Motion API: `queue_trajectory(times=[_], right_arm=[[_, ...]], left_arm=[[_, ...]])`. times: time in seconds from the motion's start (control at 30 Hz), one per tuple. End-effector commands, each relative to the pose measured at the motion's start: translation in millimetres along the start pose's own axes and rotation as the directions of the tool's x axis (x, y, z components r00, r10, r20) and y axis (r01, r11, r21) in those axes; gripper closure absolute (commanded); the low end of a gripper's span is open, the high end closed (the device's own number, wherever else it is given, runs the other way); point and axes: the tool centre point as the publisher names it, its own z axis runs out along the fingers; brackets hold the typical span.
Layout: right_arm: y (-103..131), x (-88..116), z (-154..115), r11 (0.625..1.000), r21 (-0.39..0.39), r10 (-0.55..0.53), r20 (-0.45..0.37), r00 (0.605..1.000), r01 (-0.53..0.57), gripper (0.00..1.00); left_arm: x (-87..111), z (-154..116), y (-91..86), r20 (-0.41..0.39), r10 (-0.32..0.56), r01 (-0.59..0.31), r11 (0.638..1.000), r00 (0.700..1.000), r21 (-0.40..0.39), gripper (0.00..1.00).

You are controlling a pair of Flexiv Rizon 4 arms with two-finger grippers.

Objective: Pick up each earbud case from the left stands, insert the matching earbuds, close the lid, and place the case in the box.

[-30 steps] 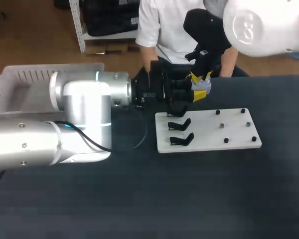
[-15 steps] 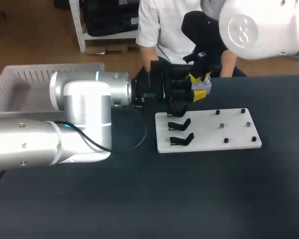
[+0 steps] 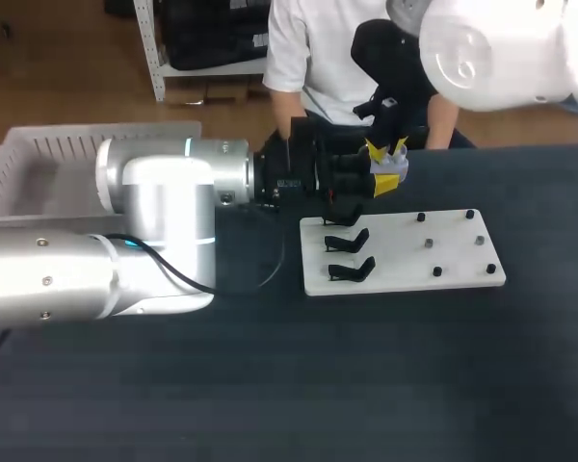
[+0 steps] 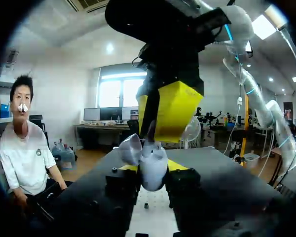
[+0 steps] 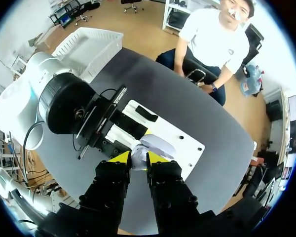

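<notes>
The left hand (image 4: 155,168) grips the open earbud case (image 5: 157,146) above the white board's (image 3: 405,271) far side; the right hand (image 5: 138,159), holding I cannot tell what, is just over it, likely adding an earbud, then the lid (image 4: 130,149) needs shutting.

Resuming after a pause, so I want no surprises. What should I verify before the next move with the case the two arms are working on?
1. Left claw shut on the pale grey plastic earbud case from two sides: ok.
2. The case's lid is open for loading: ok.
3. Right claw is directly over the open case: ok.
4. Earbud seated in the case: cannot tell, since the claws hide the inside.
5. White slatted plastic box is in place at the table's left: ok.
</notes>
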Motion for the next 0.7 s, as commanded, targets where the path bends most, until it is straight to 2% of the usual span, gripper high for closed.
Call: queue_trajectory(times=[0.03, 0.7], right_arm=[[-0.5, -1.6, 0.9, 1.0, -0.002, 0.001, -0.006, 1.0, -0.001, 1.0], [-0.2, -0.5, 7.8, 1.0, -0.011, 0.005, -0.023, 1.0, -0.005, 1.0]], left_arm=[[0.9, 0.5, 0.3, 0.004, 0.002, -0.002, 1.0, 1.0, -0.002, 1.0], [0.9, 0.5, 0.3, 0.004, 0.002, -0.002, 1.0, 1.0, -0.002, 1.0]])
